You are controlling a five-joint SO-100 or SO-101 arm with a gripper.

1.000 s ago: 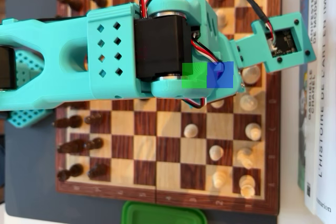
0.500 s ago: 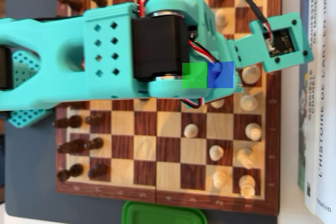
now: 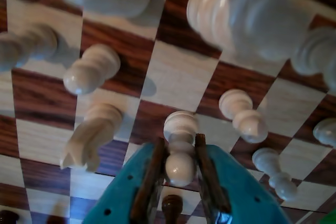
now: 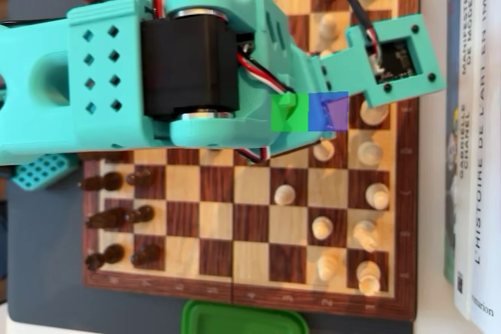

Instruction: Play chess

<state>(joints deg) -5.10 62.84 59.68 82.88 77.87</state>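
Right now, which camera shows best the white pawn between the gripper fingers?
The wrist view: the white pawn sits plainly between the fingers of the gripper, which look closed on it. In the overhead view the arm hides that pawn.

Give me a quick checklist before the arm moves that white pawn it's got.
1. Tool around the pawn: ok, one finger on each side in the wrist view.
2. Pawn upright between the fingers: ok.
3. Pawn lifted off the board: cannot tell.
4. Neighbours clear: the knight and another white pawn stand apart from the tool: ok.
5. Target square: cannot tell; in the overhead view the arm hides much of the board.
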